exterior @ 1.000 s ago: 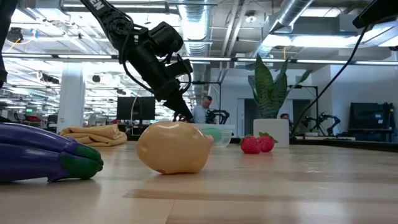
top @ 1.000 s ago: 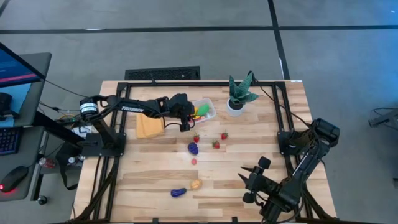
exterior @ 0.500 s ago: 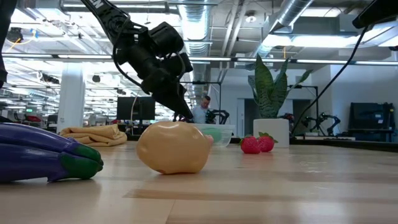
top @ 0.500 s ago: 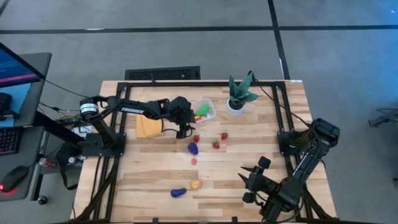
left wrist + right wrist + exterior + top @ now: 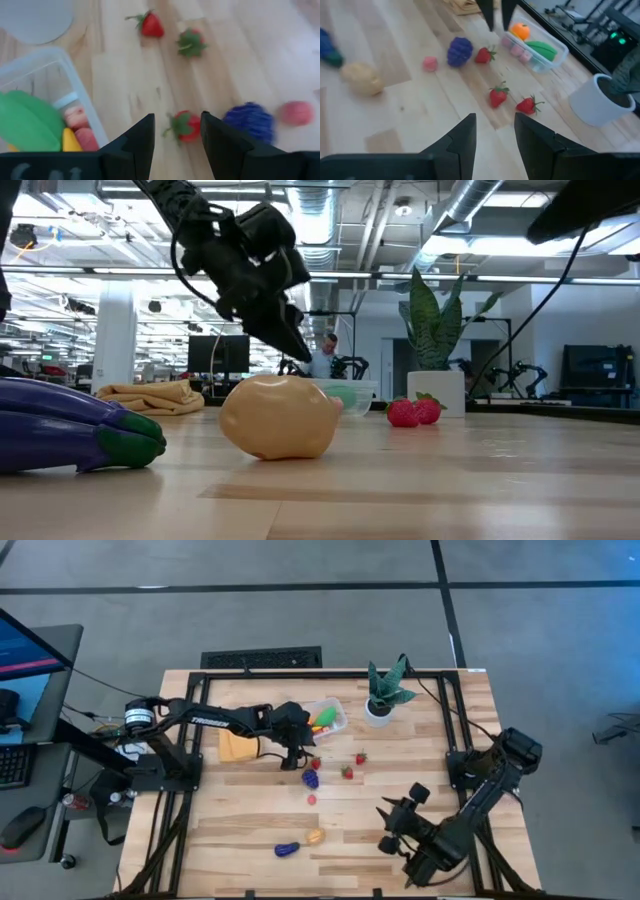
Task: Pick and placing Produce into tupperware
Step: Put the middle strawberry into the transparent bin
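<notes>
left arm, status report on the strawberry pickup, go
Left gripper open, empty, above strawberry beside tub. Right gripper open, empty, moving near table's front right. Grapes close by, nothing blocking.

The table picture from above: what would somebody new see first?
Probably the left gripper, open and hanging right over a red strawberry beside the clear tub that already holds green and orange pieces. Next come the loose toys: purple grapes, two more strawberries mid-table, and an eggplant near the front edge. The spiky plant stands at the back.
</notes>
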